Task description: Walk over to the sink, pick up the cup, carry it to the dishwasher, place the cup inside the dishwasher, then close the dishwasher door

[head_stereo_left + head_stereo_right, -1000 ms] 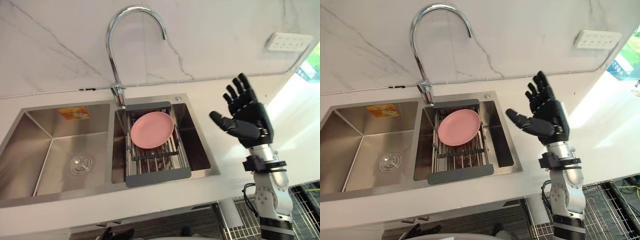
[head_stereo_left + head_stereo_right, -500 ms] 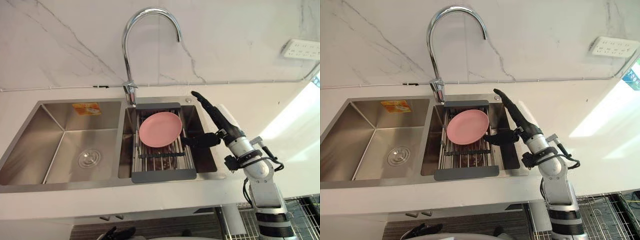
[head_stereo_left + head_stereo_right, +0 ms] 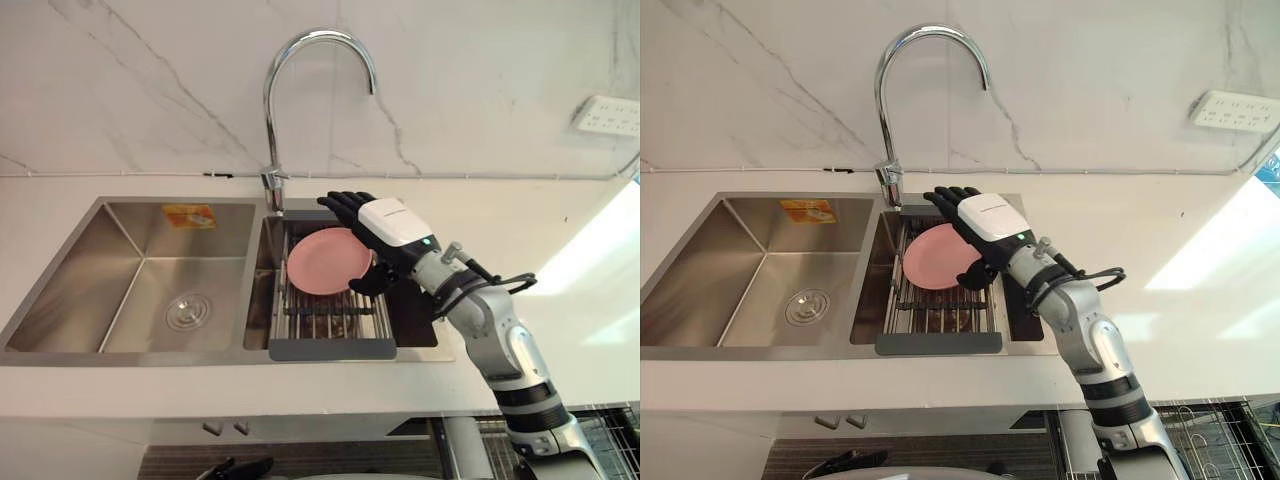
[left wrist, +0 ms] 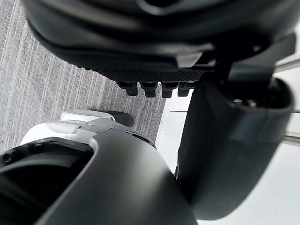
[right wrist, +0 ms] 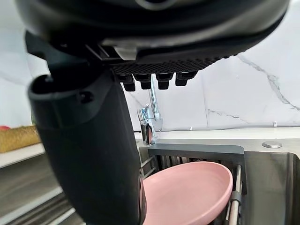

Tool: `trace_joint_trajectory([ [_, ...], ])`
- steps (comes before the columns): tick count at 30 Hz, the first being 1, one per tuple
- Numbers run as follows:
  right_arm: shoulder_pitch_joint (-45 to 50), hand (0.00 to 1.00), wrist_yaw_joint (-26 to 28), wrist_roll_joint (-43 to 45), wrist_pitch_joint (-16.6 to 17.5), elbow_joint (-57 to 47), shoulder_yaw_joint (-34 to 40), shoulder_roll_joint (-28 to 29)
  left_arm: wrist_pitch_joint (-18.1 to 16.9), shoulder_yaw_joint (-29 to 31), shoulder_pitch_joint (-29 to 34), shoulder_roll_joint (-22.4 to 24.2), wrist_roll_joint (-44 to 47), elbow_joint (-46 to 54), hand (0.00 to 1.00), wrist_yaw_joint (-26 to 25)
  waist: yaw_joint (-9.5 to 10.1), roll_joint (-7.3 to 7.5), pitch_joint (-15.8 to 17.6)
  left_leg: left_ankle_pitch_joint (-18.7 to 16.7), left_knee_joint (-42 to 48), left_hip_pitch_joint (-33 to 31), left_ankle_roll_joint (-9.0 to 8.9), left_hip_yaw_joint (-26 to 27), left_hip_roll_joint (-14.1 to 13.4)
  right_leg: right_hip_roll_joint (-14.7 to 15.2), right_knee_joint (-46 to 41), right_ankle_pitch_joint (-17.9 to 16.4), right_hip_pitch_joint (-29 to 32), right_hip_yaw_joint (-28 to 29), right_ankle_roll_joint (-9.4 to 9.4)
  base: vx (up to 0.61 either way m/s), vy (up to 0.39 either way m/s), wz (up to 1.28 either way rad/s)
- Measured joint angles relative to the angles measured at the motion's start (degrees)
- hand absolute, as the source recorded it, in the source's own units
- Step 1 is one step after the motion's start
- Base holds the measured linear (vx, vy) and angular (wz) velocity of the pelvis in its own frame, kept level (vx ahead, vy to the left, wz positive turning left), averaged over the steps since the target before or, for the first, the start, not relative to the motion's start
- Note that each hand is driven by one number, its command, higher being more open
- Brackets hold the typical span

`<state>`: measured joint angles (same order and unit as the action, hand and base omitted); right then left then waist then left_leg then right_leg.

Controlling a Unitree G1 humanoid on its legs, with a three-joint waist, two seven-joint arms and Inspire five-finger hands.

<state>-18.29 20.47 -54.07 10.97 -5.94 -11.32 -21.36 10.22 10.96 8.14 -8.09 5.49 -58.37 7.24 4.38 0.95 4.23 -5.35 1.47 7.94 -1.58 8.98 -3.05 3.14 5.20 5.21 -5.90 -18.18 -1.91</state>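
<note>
The right hand [image 3: 388, 226] hovers just over the pink plate [image 3: 320, 264], fingers straight, thumb spread, holding nothing, a rack [image 3: 330, 349] beneath the plate, a tap [image 3: 269, 140] behind it

Directly in front of the faucet [image 3: 273, 185], a rack [image 3: 330, 320] sits in the sink's [image 3: 60, 290] right basin holding a plate [image 3: 325, 262], with the right hand [image 3: 392, 225] over the plate's right edge and the drain [image 3: 187, 311] front-left.

White veined marble wall [image 3: 480, 60] with a socket strip [image 3: 608, 115], white worktop [image 3: 560, 215] bright at right, grey floor [image 4: 56, 93].
</note>
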Motion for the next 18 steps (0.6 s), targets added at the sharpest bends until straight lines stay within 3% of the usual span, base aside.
trace_joint_trajectory([
  [7, -1.58, 1.00, -1.83, -6.90, -1.97, 13.22, -5.41, 0.08, 0.47, 1.55, 0.05, 0.20, -0.53, 0.09, 1.00, 0.76, 0.56, 0.59, -0.24, 1.58, -2.51, 0.59, -0.20, -0.74, 0.23, 0.15, 0.00, 0.00, 0.11, -1.14, -0.03, -0.02, 0.008, 0.08],
  [12, -3.09, 1.00, -2.43, -7.26, -3.51, 17.54, -7.05, 0.09, 0.59, 2.73, 0.08, 0.26, -1.00, 0.18, 1.00, 1.48, 0.55, 0.62, -0.20, 2.12, -3.33, 0.59, -0.34, -1.20, 0.26, 0.15, -0.01, -0.01, 0.38, -1.66, -0.03, -0.01, 0.001, 0.02],
  [18, -5.86, 1.00, -6.93, -9.55, -4.82, 22.16, -7.35, 0.36, 0.83, 3.30, 0.15, 0.40, -0.99, 0.43, 1.00, 1.76, 0.66, 0.68, -0.17, 2.49, -3.60, 0.37, -0.52, -2.12, 0.28, 0.23, -0.01, -0.01, 0.34, -2.61, -0.04, -0.02, 0.004, 0.08],
])
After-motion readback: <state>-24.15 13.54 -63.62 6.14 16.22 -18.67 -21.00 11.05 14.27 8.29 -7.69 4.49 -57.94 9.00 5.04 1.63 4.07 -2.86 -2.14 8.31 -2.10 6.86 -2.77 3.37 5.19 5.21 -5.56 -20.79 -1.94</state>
